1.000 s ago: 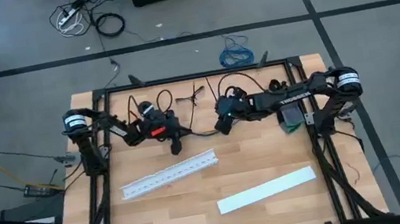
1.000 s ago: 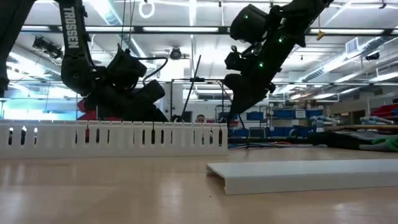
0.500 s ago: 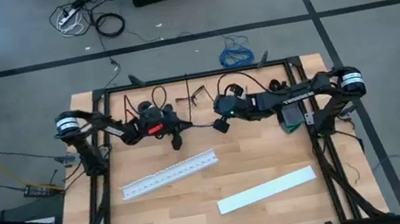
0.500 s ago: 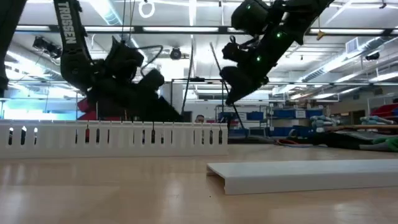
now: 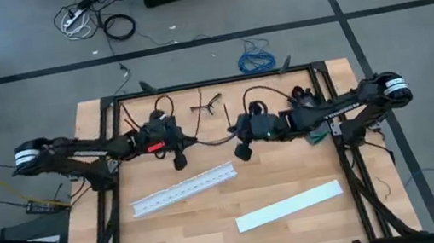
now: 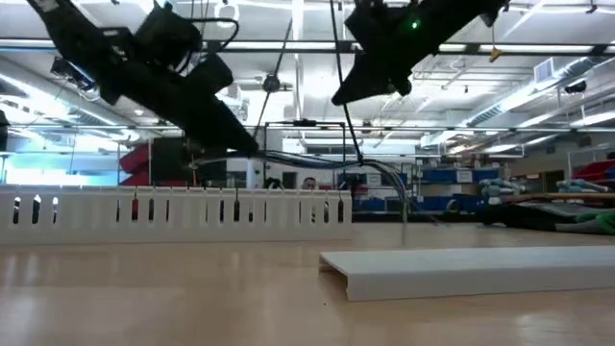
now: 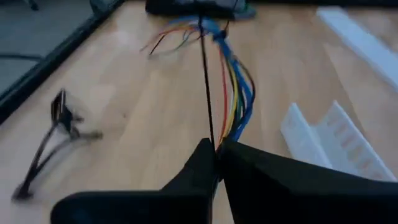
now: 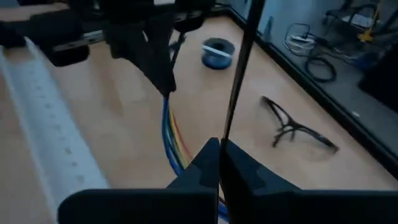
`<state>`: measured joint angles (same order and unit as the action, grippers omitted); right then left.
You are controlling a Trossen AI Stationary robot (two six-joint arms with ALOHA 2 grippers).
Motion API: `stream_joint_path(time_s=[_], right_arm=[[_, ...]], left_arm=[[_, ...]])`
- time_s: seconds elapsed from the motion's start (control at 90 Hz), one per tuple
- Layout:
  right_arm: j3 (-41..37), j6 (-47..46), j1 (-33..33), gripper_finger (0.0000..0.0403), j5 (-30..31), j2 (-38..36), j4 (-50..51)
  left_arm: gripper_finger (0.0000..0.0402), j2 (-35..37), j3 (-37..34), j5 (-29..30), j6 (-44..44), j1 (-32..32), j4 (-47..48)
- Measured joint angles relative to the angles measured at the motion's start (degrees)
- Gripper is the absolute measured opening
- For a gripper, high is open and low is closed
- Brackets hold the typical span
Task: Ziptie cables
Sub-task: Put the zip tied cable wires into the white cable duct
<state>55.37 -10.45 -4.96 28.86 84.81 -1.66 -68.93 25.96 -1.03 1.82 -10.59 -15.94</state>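
Note:
The cables [image 7: 235, 93], a bunch of thin blue, red, yellow and dark wires, hang in the air between my two grippers, above the table's far middle. My left gripper [image 5: 176, 155] is shut on their left end. My right gripper [image 5: 243, 149] is shut on a thin black zip tie [image 8: 239, 74] that stands up past it and runs down to the bunch [image 6: 361, 165]. In the low view the cables [image 6: 317, 160] sag, and their right end [image 6: 399, 192] droops free. My left gripper pinches the cables' end [image 7: 219, 138] between its two fingers, coming from the table's left and lying along the wires. The bunch is lifted clear of the table and runs nearly level toward the other gripper. My right gripper pinches the black zip tie's strip [image 8: 227, 132] between its two fingers, coming from the table's right. The strip stands steeply upward past the fingers. The coloured wires [image 8: 174, 146] pass beside one finger; whether they also touch it I cannot tell.
A white slotted strip [image 5: 184, 189] lies on the table in front of the grippers, and a flat white cover [image 5: 290, 205] lies nearer the front right. Safety glasses [image 5: 210, 101] rest near the far edge. A blue roll [image 8: 217, 53] shows beyond my left gripper.
Both grippers have risen, staying shut. My left arm has stretched out nearly level, and its gripper has drawn a little toward the table's left. The cables have come up with them and now hang in plain view above the slotted strip.

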Motion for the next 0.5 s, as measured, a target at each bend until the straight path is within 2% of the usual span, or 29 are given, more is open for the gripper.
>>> stream_joint_path(time_s=[0.222,0.4,0.5], right_arm=[[0.1,-1.3,-4.0,0.0000,1.4,2.1,-5.1],[0.1,-1.8,-4.7,0.0000,-0.9,7.9,-13.6],[0.9,-1.9,-4.8,0.0000,-1.0,10.0,-13.3]], left_arm=[[0.0004,9.0,0.0,11.3,-7.0,10.3,14.7],[0.0004,9.6,0.0,21.8,-14.8,20.2,21.1],[0.0004,9.7,0.0,27.0,-17.6,24.6,24.5]])
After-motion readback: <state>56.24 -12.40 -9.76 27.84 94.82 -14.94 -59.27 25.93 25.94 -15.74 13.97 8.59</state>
